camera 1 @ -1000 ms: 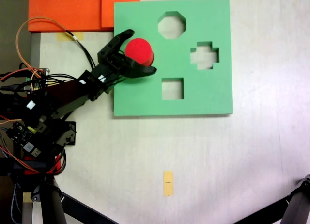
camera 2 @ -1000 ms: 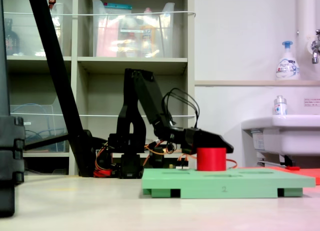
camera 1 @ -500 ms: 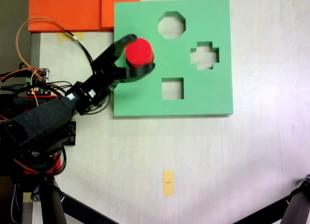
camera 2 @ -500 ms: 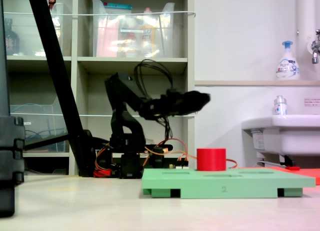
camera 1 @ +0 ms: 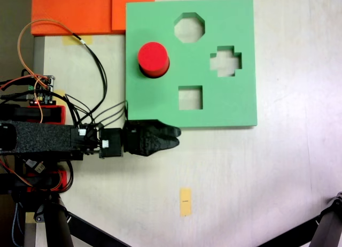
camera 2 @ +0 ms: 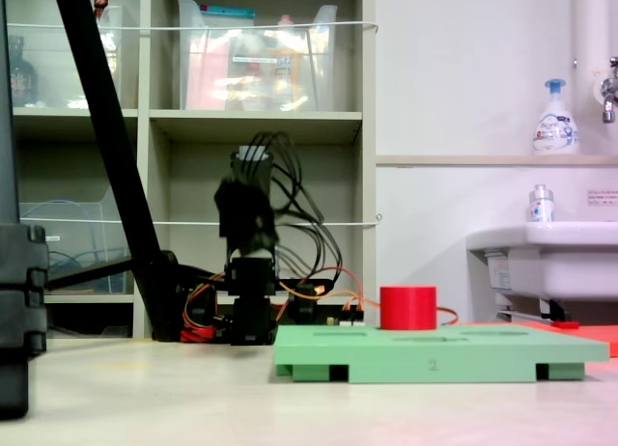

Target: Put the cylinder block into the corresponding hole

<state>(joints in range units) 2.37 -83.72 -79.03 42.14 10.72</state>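
1. The cylinder (camera 1: 153, 58) stands upright on the green board (camera 1: 224, 105), at the board's left side in the overhead fixed view, near the table's far-left corner. It covers the spot where the round hole would be; the hole itself is hidden beneath it.

2. In the side fixed view the cylinder (camera 2: 407, 308) rises well above the board (camera 2: 439, 354) top, so I judge it seated only as far as the foam allows, or merely resting there; the pictures cannot settle which.

3. The end effector (camera 1: 173, 137) hangs just off the board's near edge, pointing right along that edge in the overhead fixed view. Its jaws lie stacked from above, with only a thin split at the tips, so whether it is narrow or closed I cannot tell. It holds nothing.

4. The relation that matters: the cylinder lies well apart from the end effector, towards the table's far edge and slightly left of the tips. Its long axis is vertical, while the end effector's is horizontal.

5. The other cut-outs, octagon (camera 1: 189, 27), cross (camera 1: 225, 61) and square (camera 1: 190, 97), stand open.

6. Any further press would call for swinging back over the board and coming down on the flat top.
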